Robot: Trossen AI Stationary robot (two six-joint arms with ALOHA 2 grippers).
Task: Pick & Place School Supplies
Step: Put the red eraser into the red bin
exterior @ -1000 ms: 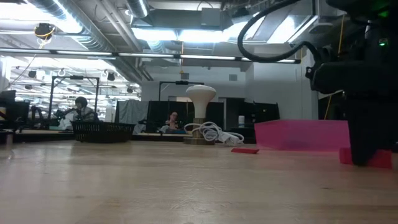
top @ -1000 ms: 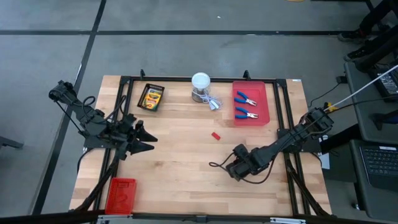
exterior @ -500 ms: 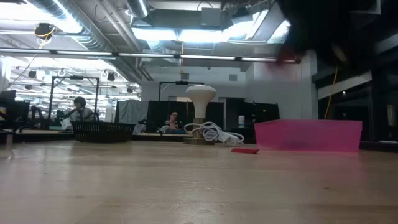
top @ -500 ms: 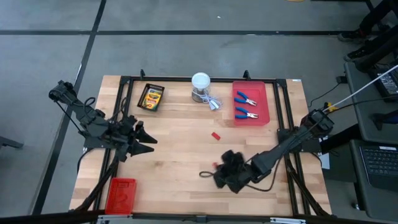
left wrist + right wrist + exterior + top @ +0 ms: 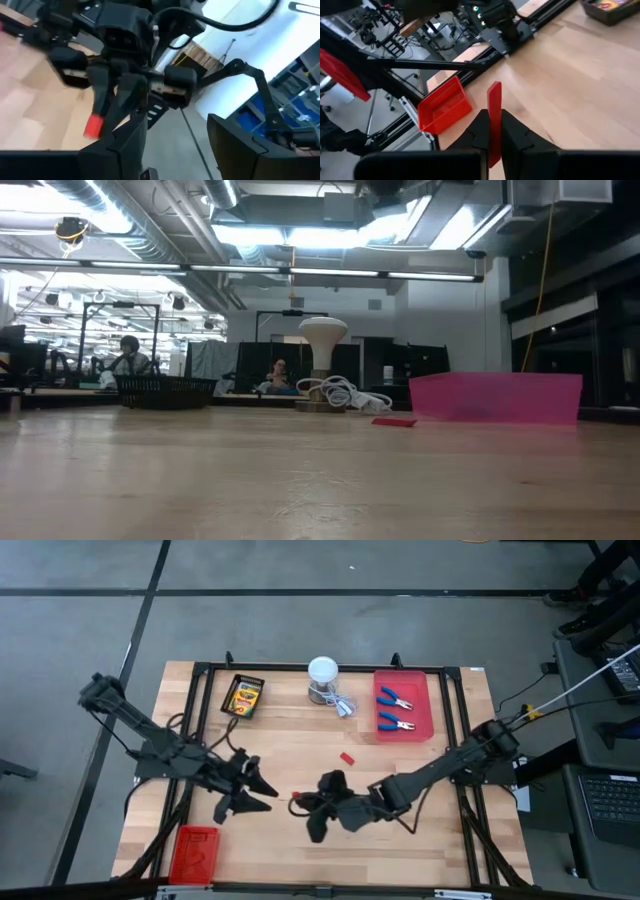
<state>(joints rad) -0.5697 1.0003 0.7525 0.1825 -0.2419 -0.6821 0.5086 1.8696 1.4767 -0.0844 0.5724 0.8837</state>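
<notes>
Carried over the last second from the table's right side to its middle, clenched edge-up in the right gripper (image 5: 302, 800): a small red block (image 5: 296, 796). Seen gripped upright in the right wrist view too (image 5: 493, 100), pinched low between both fingers (image 5: 515, 137), clear of the wood. Shifted inward as well from the left edge of the table: the left gripper (image 5: 268, 797), fingers partly open and released, holding nothing. Pointed straight at the right gripper, tips near it but apart. Confirmed by the left wrist view, with the raised red block (image 5: 93, 125) showing ahead, left of the gap between the parted fingers (image 5: 125, 150).

Further out, lying flat on the bare wood toward the far right of centre: a second red block (image 5: 347, 758), also visible low across the table (image 5: 394, 421). Resting in the red tray (image 5: 428, 705) at the far right: two blue-handled pliers (image 5: 395, 698), one behind the other (image 5: 394, 721). Sitting in a black tray (image 5: 227, 690) at the far left: a crayon box (image 5: 243, 696). Standing between those trays at the far edge: a white round-topped container (image 5: 323, 670) with a coiled white cable (image 5: 345, 706) beside it. Parked at the near left corner: another red tray (image 5: 194, 852).
</notes>
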